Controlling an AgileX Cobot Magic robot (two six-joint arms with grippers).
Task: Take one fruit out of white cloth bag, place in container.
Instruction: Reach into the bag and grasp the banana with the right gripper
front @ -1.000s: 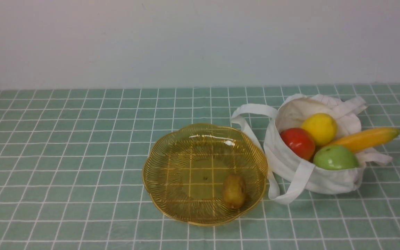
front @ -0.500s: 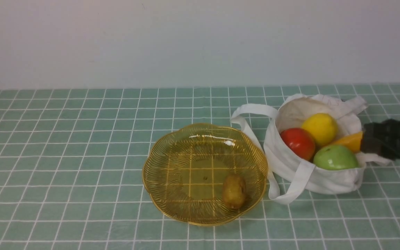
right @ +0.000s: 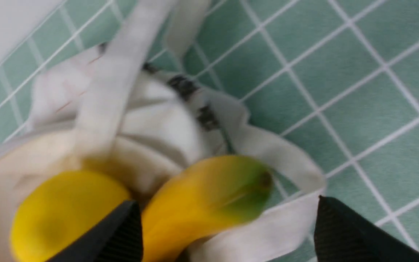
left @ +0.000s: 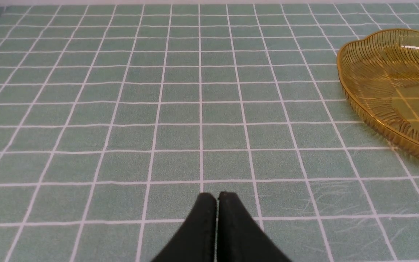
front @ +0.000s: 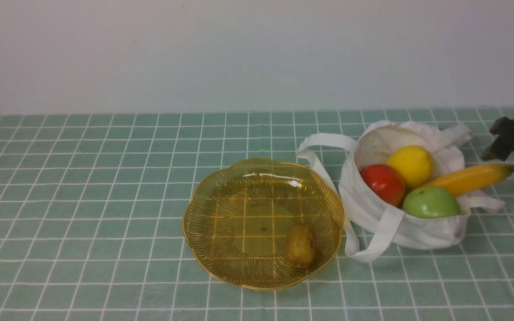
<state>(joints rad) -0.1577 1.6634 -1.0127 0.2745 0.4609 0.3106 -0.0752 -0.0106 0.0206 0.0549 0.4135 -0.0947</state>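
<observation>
The banana [front: 469, 178] sticks out of the white cloth bag [front: 400, 229] toward the right, its greenish tip past the rim. My right gripper [front: 509, 167] is at the front view's right edge, open, its fingers on either side of the banana's tip and apart from it. In the right wrist view the banana [right: 202, 196] lies between the spread fingertips of the right gripper [right: 227, 200], above the bag [right: 151, 123]. The amber dish [front: 221, 209] sits left of the bag. My left gripper [left: 216, 195] is shut and empty over the cloth, with the dish [left: 376, 83] off to one side.
A brown kiwi [front: 300, 245] lies in the dish. A lemon [front: 411, 165], a red fruit [front: 383, 183] and a green apple [front: 431, 203] fill the bag beside the banana. One strap [front: 324, 145] loops toward the dish. A white wall backs the green checked tablecloth.
The right gripper came in from the right, covered the banana's outer end half a second ago, and now sits farther right with the tip showing again. The banana has not moved.
</observation>
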